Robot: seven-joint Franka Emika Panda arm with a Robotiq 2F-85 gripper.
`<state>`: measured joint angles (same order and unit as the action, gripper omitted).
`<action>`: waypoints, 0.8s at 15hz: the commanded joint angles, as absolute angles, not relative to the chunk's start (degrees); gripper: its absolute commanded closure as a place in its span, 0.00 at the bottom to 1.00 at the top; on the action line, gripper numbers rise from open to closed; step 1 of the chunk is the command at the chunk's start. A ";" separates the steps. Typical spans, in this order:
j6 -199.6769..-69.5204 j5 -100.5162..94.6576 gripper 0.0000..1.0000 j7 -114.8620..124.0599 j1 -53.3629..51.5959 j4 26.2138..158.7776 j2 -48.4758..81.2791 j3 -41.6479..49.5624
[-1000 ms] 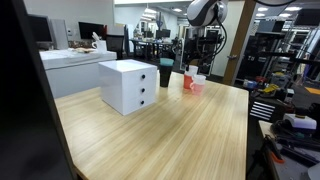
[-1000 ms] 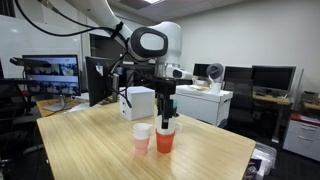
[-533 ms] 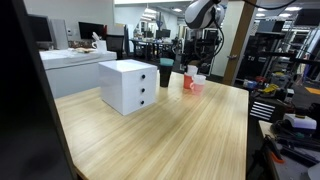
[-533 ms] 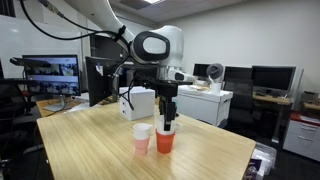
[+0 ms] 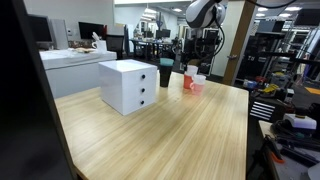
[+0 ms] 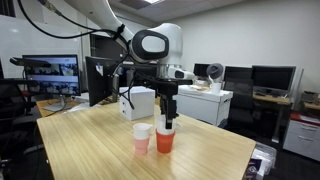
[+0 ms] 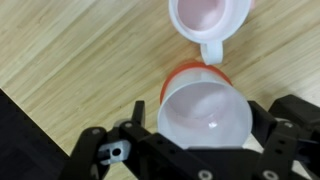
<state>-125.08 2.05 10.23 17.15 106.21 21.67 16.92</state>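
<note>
My gripper is open around a white cup, with a finger on either side of it. The white cup sits in the mouth of an orange cup that stands on the wooden table. A pink cup with a white handle stands right beside the orange one. In both exterior views the gripper hangs straight down over the orange cup, and the pink cup is next to it. In one of them the cups are near the table's far end.
A white drawer unit stands on the table, with a dark cup behind it. The drawer unit also shows in an exterior view. Monitors and desks surround the table. The table edge is close to the cups.
The gripper has barely moved, and is still over the orange cup. The cups on the table have not moved.
</note>
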 commanded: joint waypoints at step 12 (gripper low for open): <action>-126.83 1.58 0.07 8.94 17.27 111.93 17.89 16.92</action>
